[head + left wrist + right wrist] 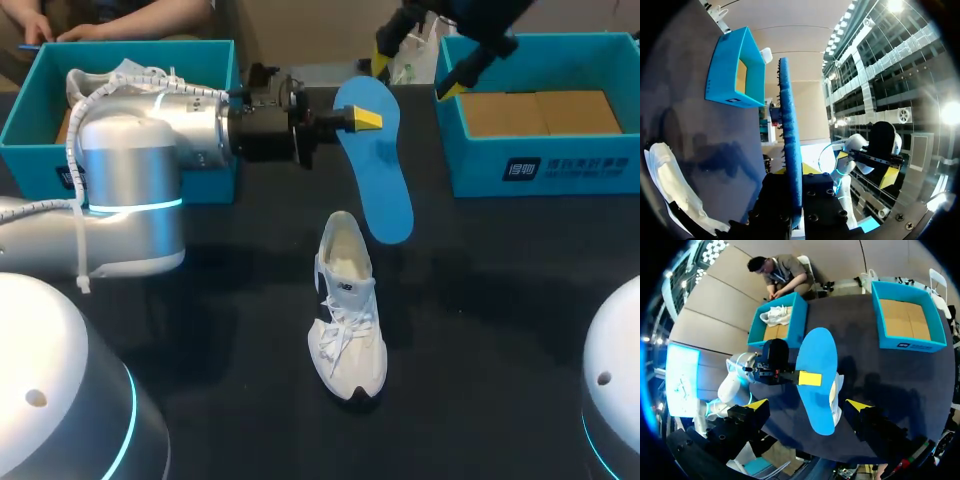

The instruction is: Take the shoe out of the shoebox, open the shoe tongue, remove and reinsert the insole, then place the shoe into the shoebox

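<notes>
One white shoe (347, 305) stands mid-table. Above its far end the left gripper (362, 119) pinches the blue insole (385, 190); the right gripper (418, 65) hangs open, far right. Removal looks done; reinserting means steering the insole's tip into the shoe's opening.

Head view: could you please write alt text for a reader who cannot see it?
The left gripper holds a blue insole in the air above a white shoe that stands on the dark table. The right gripper hangs open by the blue shoebox at the right.
</notes>
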`<move>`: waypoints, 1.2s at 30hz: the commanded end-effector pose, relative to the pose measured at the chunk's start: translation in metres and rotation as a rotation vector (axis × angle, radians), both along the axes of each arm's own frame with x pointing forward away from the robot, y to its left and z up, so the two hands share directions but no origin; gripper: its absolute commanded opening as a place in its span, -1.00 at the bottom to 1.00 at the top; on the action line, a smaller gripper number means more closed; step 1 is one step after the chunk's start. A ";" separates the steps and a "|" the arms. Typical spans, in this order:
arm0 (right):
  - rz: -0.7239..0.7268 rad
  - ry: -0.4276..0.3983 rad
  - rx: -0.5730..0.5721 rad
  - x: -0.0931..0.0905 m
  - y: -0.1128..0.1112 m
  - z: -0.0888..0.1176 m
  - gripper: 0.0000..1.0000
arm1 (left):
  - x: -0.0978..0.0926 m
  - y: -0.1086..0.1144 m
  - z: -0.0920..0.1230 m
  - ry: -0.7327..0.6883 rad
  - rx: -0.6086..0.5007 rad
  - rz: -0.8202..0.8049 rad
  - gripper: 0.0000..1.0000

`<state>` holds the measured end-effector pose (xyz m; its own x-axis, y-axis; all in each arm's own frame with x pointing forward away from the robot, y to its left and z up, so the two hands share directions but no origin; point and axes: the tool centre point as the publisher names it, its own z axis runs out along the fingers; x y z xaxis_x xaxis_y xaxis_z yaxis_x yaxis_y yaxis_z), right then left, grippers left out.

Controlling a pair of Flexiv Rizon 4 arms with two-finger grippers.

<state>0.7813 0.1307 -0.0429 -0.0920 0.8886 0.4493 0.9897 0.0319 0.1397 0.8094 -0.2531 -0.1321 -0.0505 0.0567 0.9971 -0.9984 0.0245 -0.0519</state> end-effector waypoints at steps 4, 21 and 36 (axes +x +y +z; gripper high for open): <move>-0.060 0.018 -0.341 0.006 0.021 0.005 1.00 | 0.000 0.000 0.000 0.000 -0.001 0.000 -1.00; -0.064 0.055 -0.463 -0.014 0.029 0.016 1.00 | 0.000 0.000 0.000 0.000 -0.001 0.000 -1.00; -0.050 0.060 -0.472 -0.017 0.032 0.016 1.00 | 0.000 0.000 0.000 0.000 -0.001 0.000 -1.00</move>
<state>0.7635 0.1633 -0.0265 -0.0304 0.9995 -0.0018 0.9974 0.0305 0.0647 0.8094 -0.2532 -0.1320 -0.0504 0.0566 0.9971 -0.9983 0.0246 -0.0519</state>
